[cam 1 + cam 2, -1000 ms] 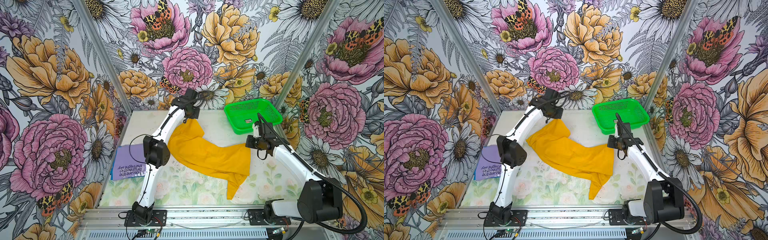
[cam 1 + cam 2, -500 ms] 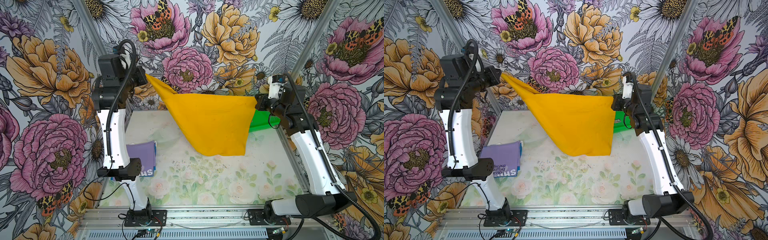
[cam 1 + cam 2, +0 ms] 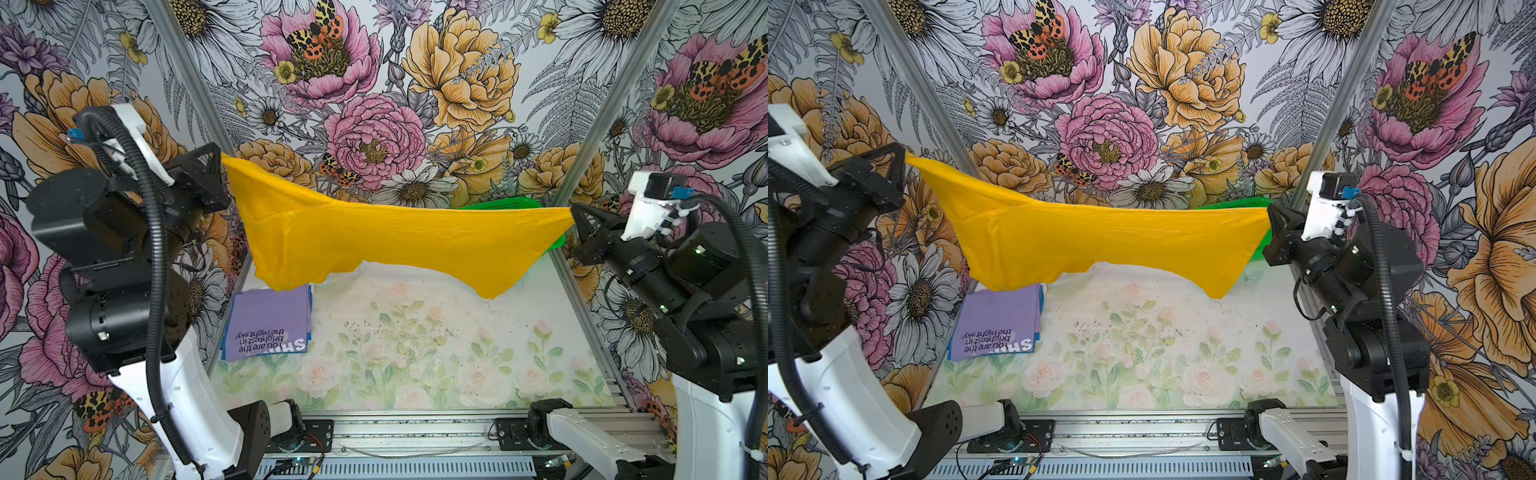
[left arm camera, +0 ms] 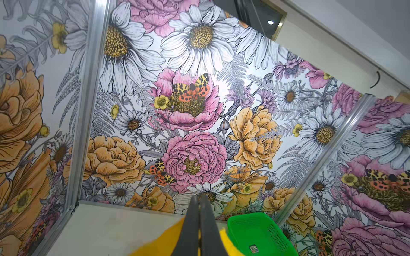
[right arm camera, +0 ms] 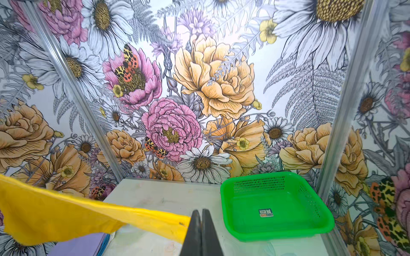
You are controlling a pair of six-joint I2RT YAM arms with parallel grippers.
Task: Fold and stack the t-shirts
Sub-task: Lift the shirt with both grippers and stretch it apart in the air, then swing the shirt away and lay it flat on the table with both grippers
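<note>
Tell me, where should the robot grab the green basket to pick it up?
Grab the green basket by its thin raised rim, on the side facing the middle of the table, coming down from above to pinch it. The basket sits upright and open-topped in the back corner, so its other sides are close to the walls.

Table (image 3: 415, 332) bears t-shirt stack (image 3: 268, 320) and green basket (image 5: 275, 236).

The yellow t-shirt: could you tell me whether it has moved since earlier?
Yes: the yellow t-shirt rose off the table and now hangs between the two grippers.
</note>
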